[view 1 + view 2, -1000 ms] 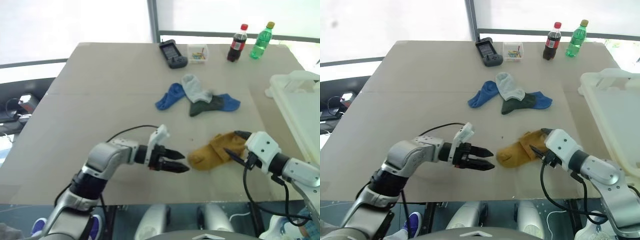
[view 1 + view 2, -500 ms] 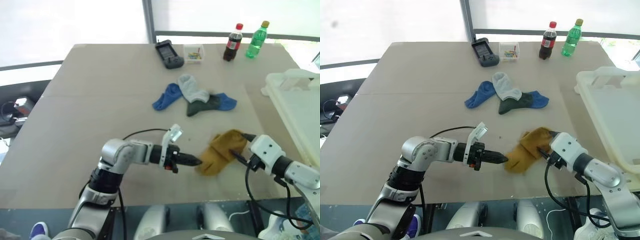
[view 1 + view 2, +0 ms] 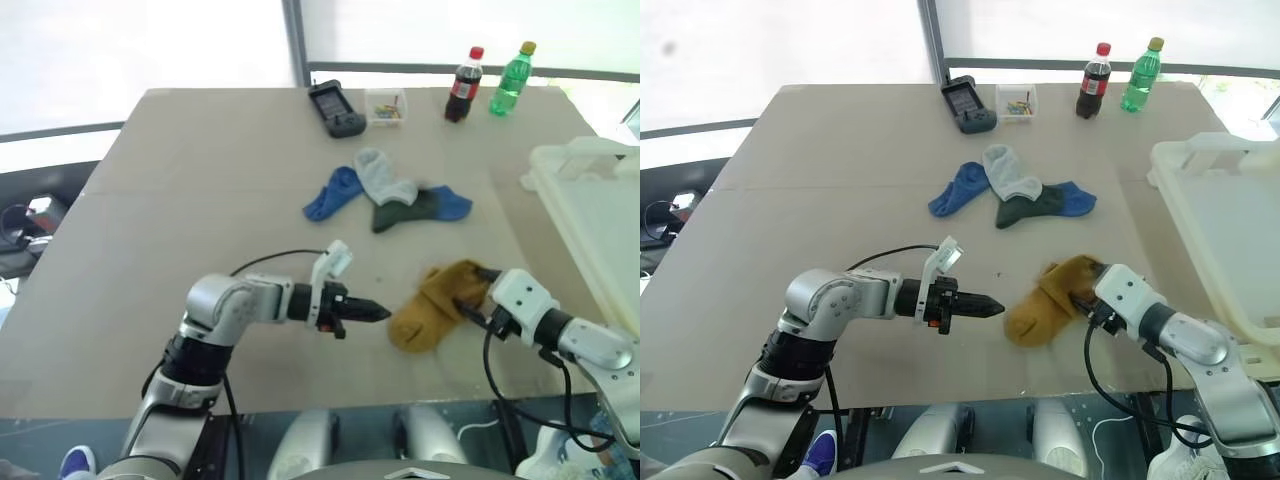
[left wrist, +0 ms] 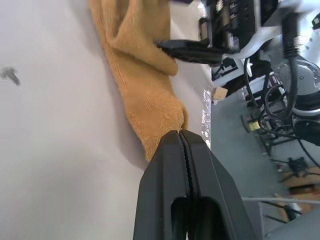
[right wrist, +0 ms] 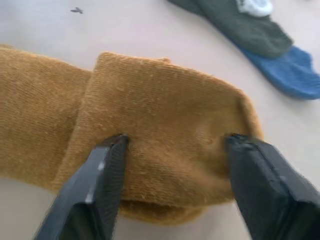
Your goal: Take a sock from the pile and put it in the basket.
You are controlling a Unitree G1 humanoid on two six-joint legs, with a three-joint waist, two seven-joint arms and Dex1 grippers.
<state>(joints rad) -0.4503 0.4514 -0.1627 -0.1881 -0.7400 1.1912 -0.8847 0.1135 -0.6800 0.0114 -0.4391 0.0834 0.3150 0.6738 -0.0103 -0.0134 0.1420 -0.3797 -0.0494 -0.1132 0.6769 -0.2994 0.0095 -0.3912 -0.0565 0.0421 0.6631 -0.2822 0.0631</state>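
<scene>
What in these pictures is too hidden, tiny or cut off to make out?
- Basket: its far side runs off the head view's edge; only part of its inside can be seen.
- Small clear box: its coloured contents are too small to identify.
- Mustard sock: in the right wrist view, the fold hides its underside between the right gripper's fingers.

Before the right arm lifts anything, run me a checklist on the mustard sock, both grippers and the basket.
1. Right gripper astride the mustard sock: ok.
2. Its fingers closed on the sock: not ok, they stand apart.
3. Left gripper shut; holding the sock's toe: no.
4. Other socks lying apart from the mustard one: ok.
5. Basket open on the robot's right: ok.
</scene>
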